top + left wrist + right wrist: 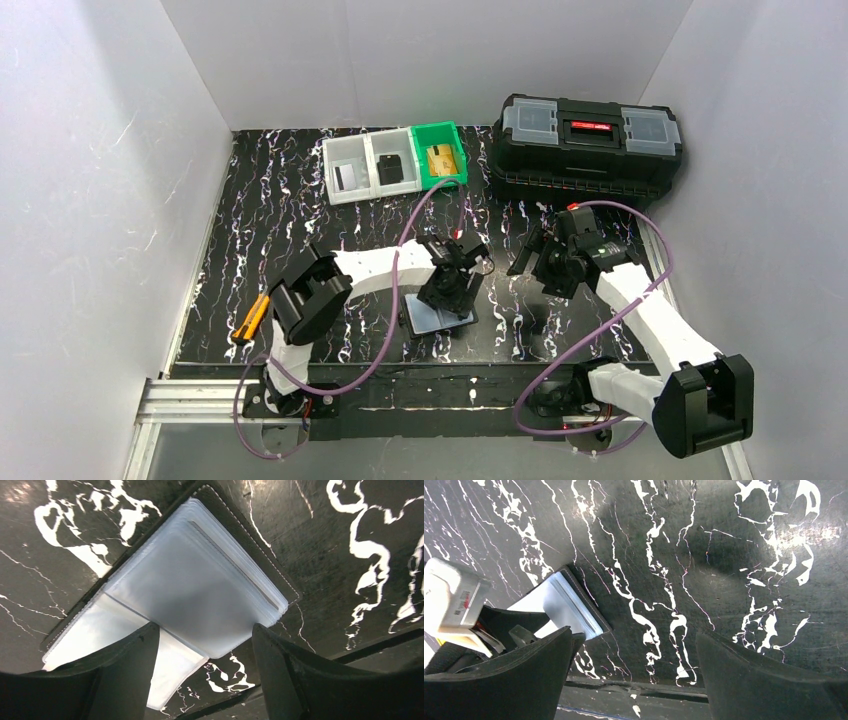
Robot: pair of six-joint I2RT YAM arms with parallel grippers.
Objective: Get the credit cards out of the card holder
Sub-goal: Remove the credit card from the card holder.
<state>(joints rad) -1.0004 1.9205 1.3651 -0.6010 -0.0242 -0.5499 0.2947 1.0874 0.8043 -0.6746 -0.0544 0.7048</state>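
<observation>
Both gape empty — left hand (204,630) straddles the card holder (260,545), spread flat so its pockets (200,590) face up; right hand (635,637) hovers aside

Far edge: toolbox (590,150), bins (395,162). Open tabletop (505,300) right of card holder (434,320).

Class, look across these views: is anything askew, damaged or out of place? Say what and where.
The card holder lies open, turned diagonally on the table; one clear sleeve flops out past its cover. Nothing looks damaged or spilled.
</observation>
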